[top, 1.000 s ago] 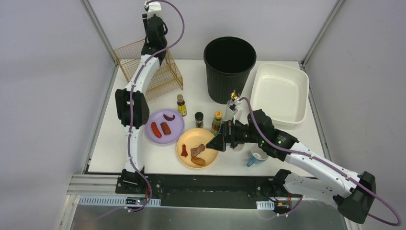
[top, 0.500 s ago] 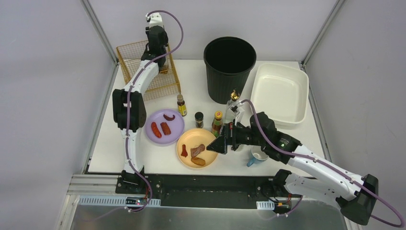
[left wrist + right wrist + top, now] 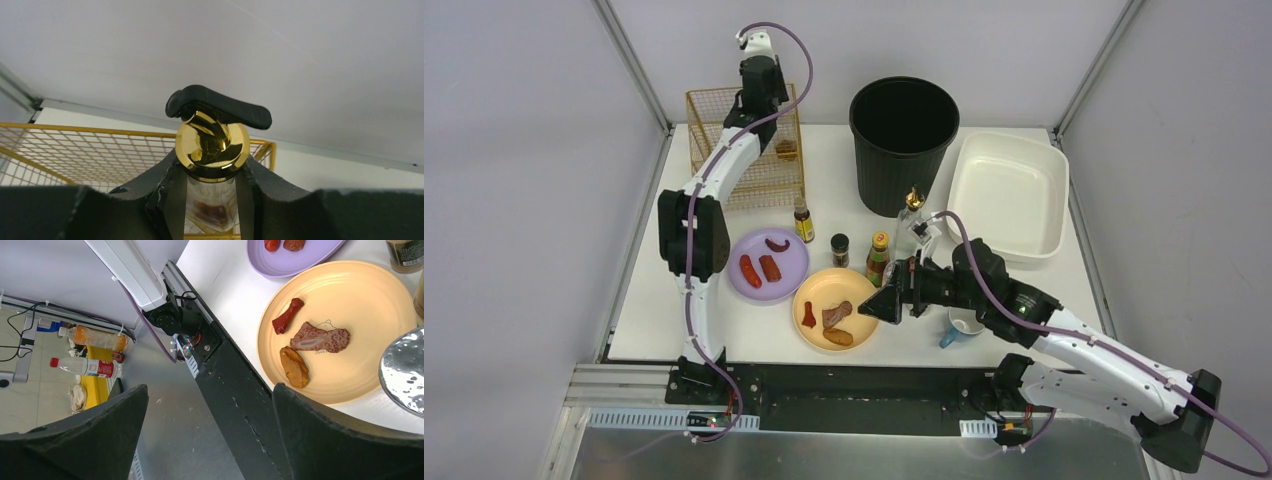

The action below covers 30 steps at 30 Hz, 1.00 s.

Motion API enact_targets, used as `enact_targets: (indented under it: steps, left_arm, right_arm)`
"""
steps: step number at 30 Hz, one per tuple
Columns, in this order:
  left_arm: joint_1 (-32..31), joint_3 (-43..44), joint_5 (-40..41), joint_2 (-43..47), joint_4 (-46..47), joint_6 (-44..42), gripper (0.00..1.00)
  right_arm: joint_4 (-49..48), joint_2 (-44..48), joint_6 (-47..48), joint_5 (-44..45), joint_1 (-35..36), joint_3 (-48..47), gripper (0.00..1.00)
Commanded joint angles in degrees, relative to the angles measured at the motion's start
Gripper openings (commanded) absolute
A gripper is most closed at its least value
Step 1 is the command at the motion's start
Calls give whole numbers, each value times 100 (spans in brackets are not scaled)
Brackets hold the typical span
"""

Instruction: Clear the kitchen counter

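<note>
Matte white kitchen counter [image 3: 834,180], black front rail [image 3: 864,385]. Orange-yellow wire mesh basket [image 3: 709,130] (square grid pattern). Round lilac plastic plate [image 3: 794,270]; round pale-orange plastic plate [image 3: 829,288] with red, brown food pieces [image 3: 837,314]. Tall black plastic bin [image 3: 894,185]. White rectangular plastic tub [image 3: 1009,190]. Clear glass bottle [image 3: 210,207]: shiny gold cap [image 3: 212,145], black lever [image 3: 220,105].

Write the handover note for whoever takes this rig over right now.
Left pincer: shut on a gold-capped bottle, at the wire basket; not yet released.
Right pincer: open, empty, beside the yellow plate.
On the kitchen counter: the yellow plate and a purple plate, both with food; three small bottles; another gold-topped bottle; a blue mug.
White tub: nothing in it.
Done: one bottle brought to the basket.
Left: everything else listed.
</note>
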<state>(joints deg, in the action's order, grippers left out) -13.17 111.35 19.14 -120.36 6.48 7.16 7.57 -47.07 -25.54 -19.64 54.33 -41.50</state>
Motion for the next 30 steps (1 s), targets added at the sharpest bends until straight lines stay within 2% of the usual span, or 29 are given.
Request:
enact_targets:
  steps: [1, 14, 20, 26, 30]
  left_arm:
    - [-404, 365, -564, 361, -118, 563, 0]
    - [-1021, 532, -268, 371, -233, 786, 0]
    - [-1091, 718, -192, 306, -265, 756, 0]
    - [-1091, 409, -152, 522, -340, 603, 50]
    - [-1094, 189, -380, 776, -347, 482, 65]
  right_arm:
    - [-23, 175, -99, 227, 61, -17, 99]
    - [271, 394, -216, 605, 179, -94, 99]
    - [370, 477, -340, 766, 229, -105, 99]
    - [517, 461, -300, 932, 245, -168, 99]
    - [615, 377, -245, 1045, 245, -300, 99]
